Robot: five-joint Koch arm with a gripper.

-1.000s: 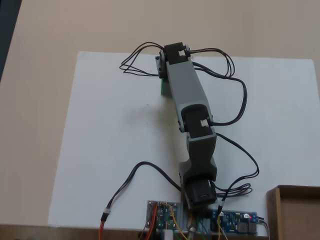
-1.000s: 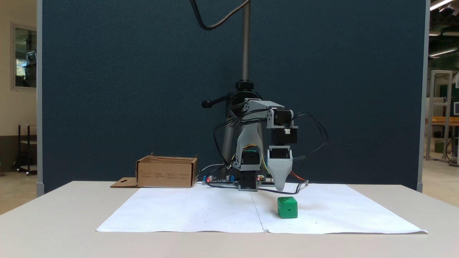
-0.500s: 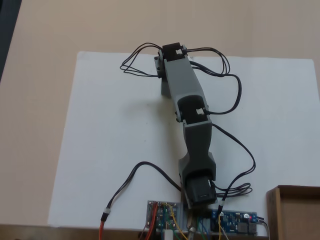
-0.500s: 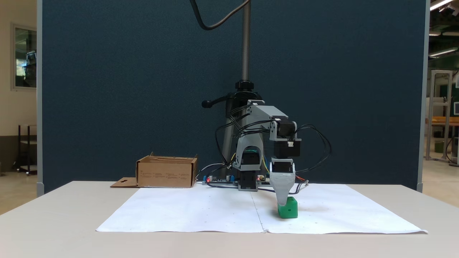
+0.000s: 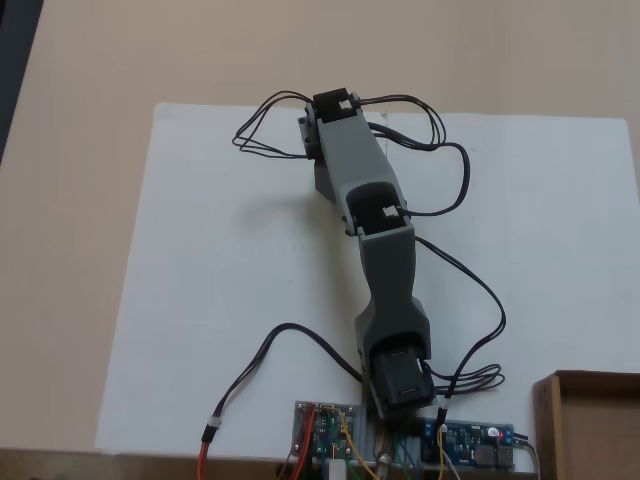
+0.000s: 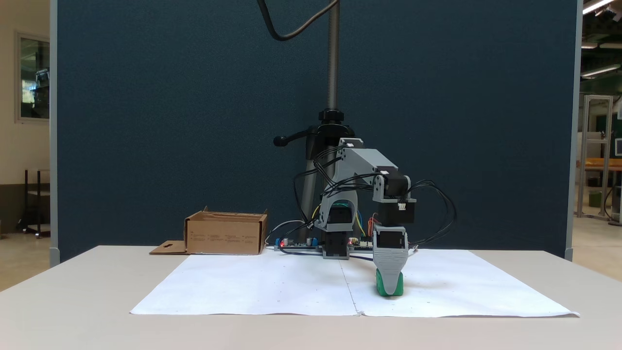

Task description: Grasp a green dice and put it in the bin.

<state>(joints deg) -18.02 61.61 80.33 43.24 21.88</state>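
Observation:
The green dice (image 6: 400, 287) rests on the white paper, right of centre. My gripper (image 6: 389, 284) points straight down over it. Its grey front finger (image 6: 389, 265) covers the middle of the dice, and green shows on either side of the finger and below it. The second jaw lies behind the first, so I cannot tell how the jaws stand or whether they press on the dice. From above, the grey arm (image 5: 385, 260) hides both dice and gripper. The bin (image 6: 226, 239) is a brown cardboard box at the back left, and its corner (image 5: 590, 377) shows bottom right from above.
A white paper sheet (image 6: 272, 287) covers the middle of the table. Circuit boards (image 5: 400, 435) and loose cables (image 5: 250, 365) sit at the arm's base. A tripod pole (image 6: 333, 58) rises behind the base. A cardboard flap (image 6: 167, 248) lies flat beside the bin.
The gripper came down from above the dice until its finger covers the dice's front. Seen from above, the arm stretched a little farther out and leftward.

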